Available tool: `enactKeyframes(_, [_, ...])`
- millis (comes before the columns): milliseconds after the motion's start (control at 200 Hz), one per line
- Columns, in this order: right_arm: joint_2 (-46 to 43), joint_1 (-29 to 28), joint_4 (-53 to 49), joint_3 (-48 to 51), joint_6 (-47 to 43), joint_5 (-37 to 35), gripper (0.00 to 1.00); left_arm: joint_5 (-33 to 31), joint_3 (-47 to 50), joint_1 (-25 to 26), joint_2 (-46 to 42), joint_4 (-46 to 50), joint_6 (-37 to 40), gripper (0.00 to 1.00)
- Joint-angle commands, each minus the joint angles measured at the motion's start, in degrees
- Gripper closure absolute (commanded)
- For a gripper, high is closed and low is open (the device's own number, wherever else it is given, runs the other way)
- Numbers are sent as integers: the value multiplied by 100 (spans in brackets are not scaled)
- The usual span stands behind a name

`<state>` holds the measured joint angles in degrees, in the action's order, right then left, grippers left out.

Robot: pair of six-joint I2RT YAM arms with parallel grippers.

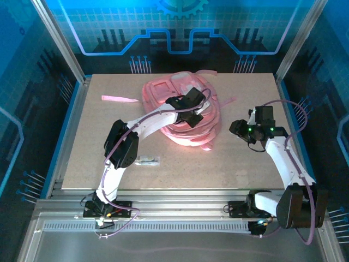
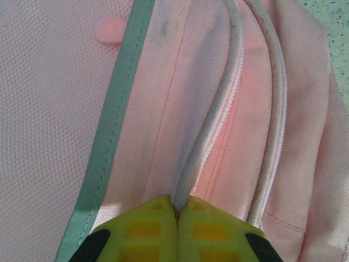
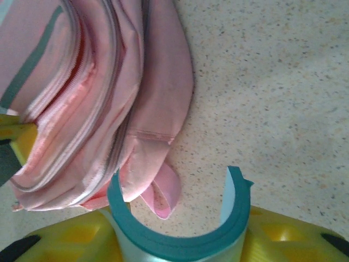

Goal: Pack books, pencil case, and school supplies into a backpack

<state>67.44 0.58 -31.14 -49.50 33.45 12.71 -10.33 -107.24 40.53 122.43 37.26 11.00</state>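
The pink backpack (image 1: 180,109) lies in the middle of the table, its zips and piping close up in the left wrist view (image 2: 163,109). My left gripper (image 1: 192,114) rests on top of it, its yellow fingertips (image 2: 181,207) shut on a white piped zip edge (image 2: 218,125). My right gripper (image 1: 238,129) hovers just right of the backpack (image 3: 92,93), about half open. A narrow pink strap (image 1: 120,99) lies left of the backpack. A small clear packet of school supplies (image 1: 148,161) sits near the front.
A pink strap loop (image 3: 163,191) trails from the backpack's lower corner onto the speckled tabletop (image 3: 272,82). Another strap (image 1: 207,72) sticks out at the far side. The left arm's elbow (image 1: 122,144) hangs just left of the packet. Blue walls enclose the table.
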Motion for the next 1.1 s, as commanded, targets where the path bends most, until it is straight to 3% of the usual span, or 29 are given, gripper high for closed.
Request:
enactKeyframes(0, [198, -180, 428, -58, 157, 371, 51, 10, -384, -112, -356, 205, -193, 100])
enactKeyframes(330, [1070, -961, 1452, -783, 707, 554, 52, 295, -1051, -341, -400, 228, -679, 100])
enactKeyframes(520, [1702, -1582, 1978, -1257, 803, -4, 54, 355, -1483, -580, -95, 235, -1082, 100])
enactKeyframes(785, [2761, -1909, 2083, -2108, 745, -357, 51, 446, -1658, -598, -111, 197, -1327, 100])
enactKeyframes(865, [3075, -1971, 1955, -2455, 827, -281, 40, 510, -1690, -593, -106, 203, -1378, 100])
enactKeyframes(991, [3257, -1991, 1738, -2752, 870, -100, 3, 546, -1668, -597, -131, 214, -1443, 100])
enactKeyframes(1096, [3206, -1966, 1805, -2643, 881, 10, 0, 566, -1625, -595, -163, 214, -1480, 100])
